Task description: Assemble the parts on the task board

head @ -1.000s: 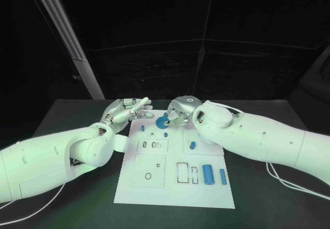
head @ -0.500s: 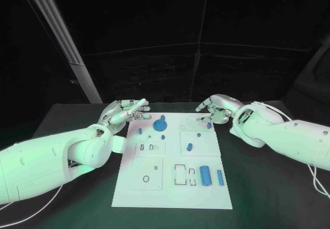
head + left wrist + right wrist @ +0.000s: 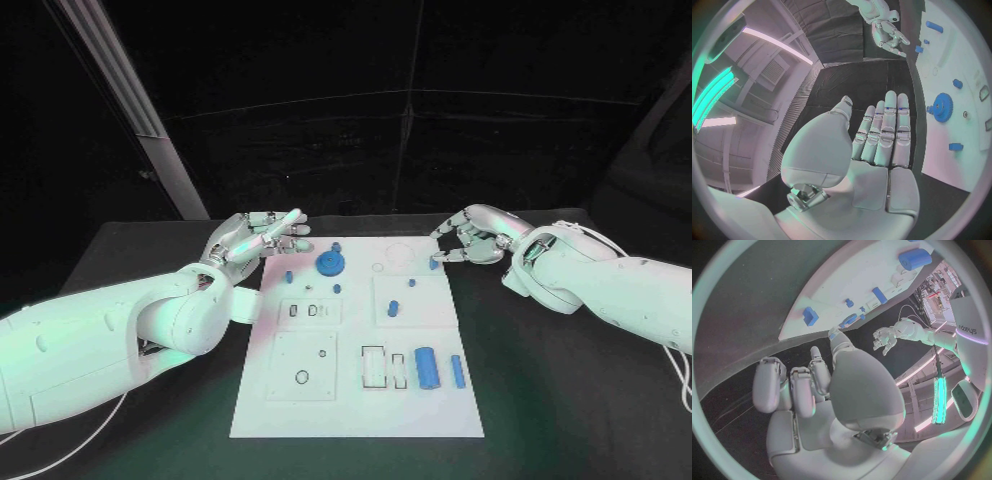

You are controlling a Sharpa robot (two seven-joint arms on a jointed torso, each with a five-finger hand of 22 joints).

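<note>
The white task board (image 3: 325, 400) lies in the middle of the black table. A blue gear (image 3: 330, 264) sits on its far part, free of both hands. My left hand (image 3: 260, 236) hovers at the board's far left corner with flat, straight fingers and holds nothing; the left wrist view shows its bare palm (image 3: 879, 165) beside the gear (image 3: 942, 106). My right hand (image 3: 469, 236) is at the board's far right corner with bent fingers that grip nothing. A small blue part (image 3: 433, 263) lies just under its fingertips. In the right wrist view its fingers (image 3: 795, 385) are loosely bent over the dark table.
Small blue parts (image 3: 286, 275) (image 3: 411, 282) (image 3: 397, 307) dot the board's far half. A thick blue cylinder (image 3: 427, 367) and a thin blue rod (image 3: 457, 370) lie near the front right, beside empty rectangular slots (image 3: 372, 366). Bare black table surrounds the board.
My right hand has let go of the blue gear and drawn back to the right, off the board's far right corner. The gear stays on the board. The left hand has hardly moved.
</note>
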